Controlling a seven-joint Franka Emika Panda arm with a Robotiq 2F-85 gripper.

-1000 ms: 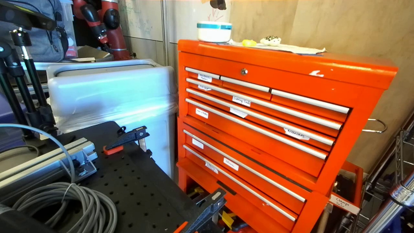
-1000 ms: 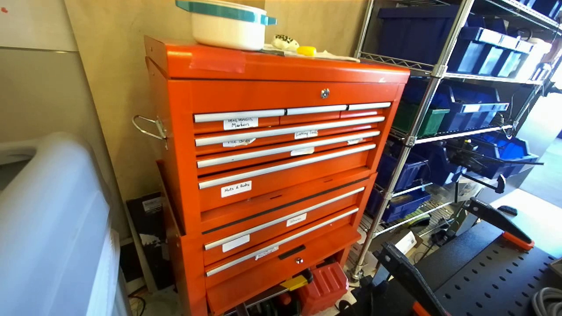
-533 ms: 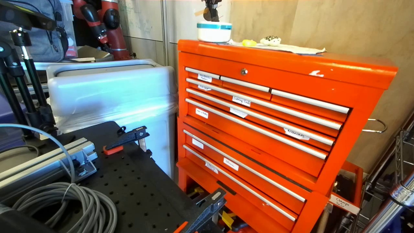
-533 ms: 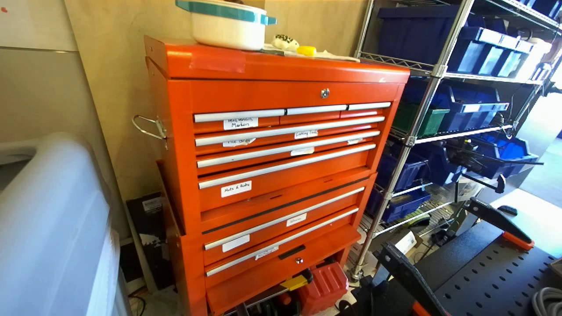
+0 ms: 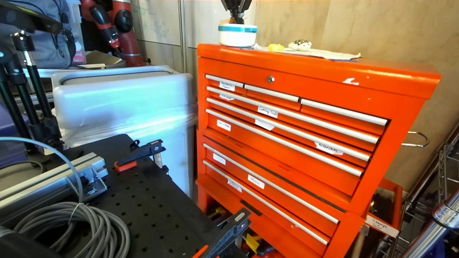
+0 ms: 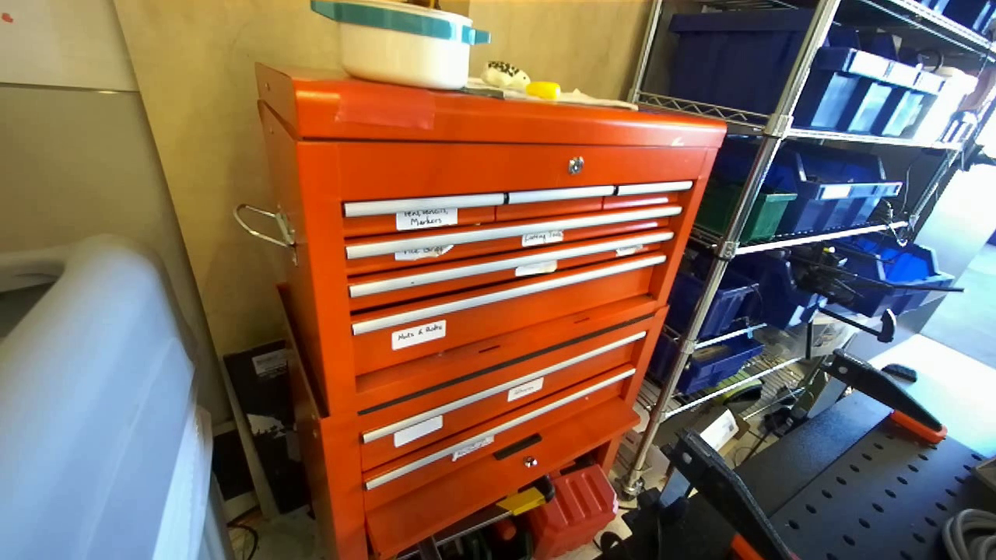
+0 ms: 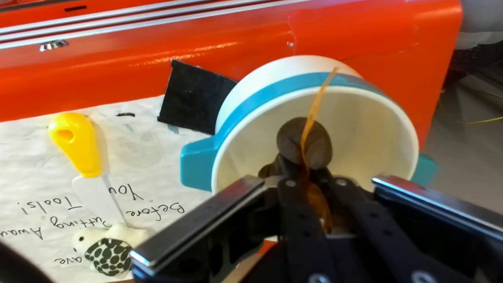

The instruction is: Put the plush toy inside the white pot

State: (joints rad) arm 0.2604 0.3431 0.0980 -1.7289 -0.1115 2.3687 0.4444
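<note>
The white pot [image 5: 237,38] with a teal band stands on the red chest's top. It shows in the other views too [image 6: 405,61] [image 7: 365,129], its open mouth facing up. My gripper [image 7: 308,173] points down over the pot's opening. Its fingers are closed on the plush toy [image 7: 305,142], a brown rounded lump with a thin orange strip between the fingertips. In an exterior view the gripper [image 5: 236,18] meets the pot's rim and its lower end is hidden behind the pot's side. A tan bit of the toy shows beside it. How deep it sits is unclear.
A white turtle figure with black spots [image 7: 108,253] and a yellow-handled tool [image 7: 76,143] lie on a paper sheet [image 7: 145,165] beside the pot. A black flat piece [image 7: 196,98] lies by the pot. The red chest [image 5: 322,68] stands against the wall.
My gripper has come down from above with the toy, from the top of the view to the pot's rim, where its tips pass out of sight. The pot has not moved.
</note>
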